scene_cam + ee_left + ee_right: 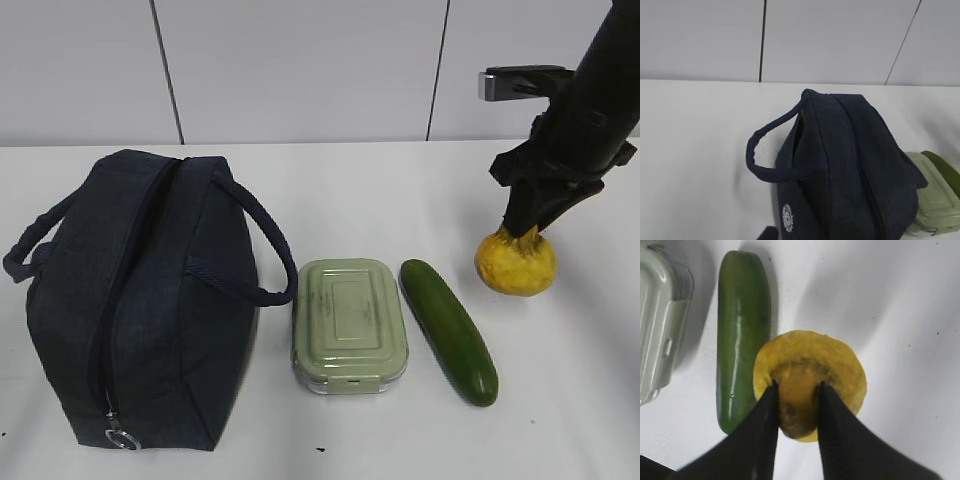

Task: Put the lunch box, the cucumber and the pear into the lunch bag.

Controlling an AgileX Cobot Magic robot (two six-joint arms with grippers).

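The navy lunch bag (140,300) stands at the left with its zipper line running along the top and the ring pull (121,438) at the near end; it also fills the left wrist view (840,165). The pale green lunch box (349,324) lies right of it, and the cucumber (449,329) lies right of the box. My right gripper (527,232) is shut on the narrow neck of the yellow pear (516,264), which is lifted a little off the table; the fingers (765,420) pinch the neck of the pear (840,370) from both sides. Of my left gripper only a dark tip (769,234) shows beside the bag.
White table (380,200) with a white panelled wall behind. The bag's two loop handles (262,240) hang out to either side. In the right wrist view the cucumber (742,335) lies just left of the pear, and the lunch box (660,320) lies further left.
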